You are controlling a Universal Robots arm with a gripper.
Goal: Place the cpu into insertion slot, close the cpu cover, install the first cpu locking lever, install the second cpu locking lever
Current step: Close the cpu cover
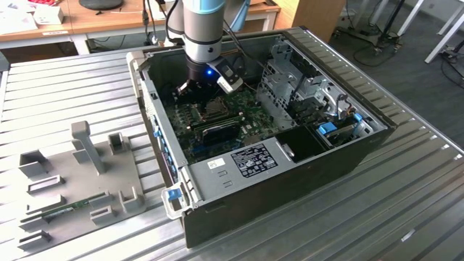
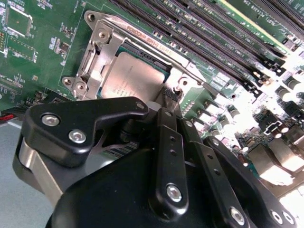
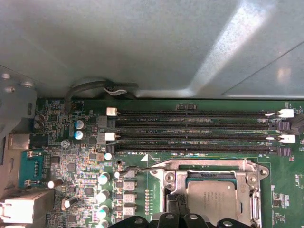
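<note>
Second wrist view: cpu lies flat, face-up under cpu cover; end effector clenched, empty.

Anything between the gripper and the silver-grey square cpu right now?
Nothing visible. In the second wrist view the black gripper hangs close beside the silver-grey square cpu, which is already seated and framed by the thin silvery metal cover.
</note>
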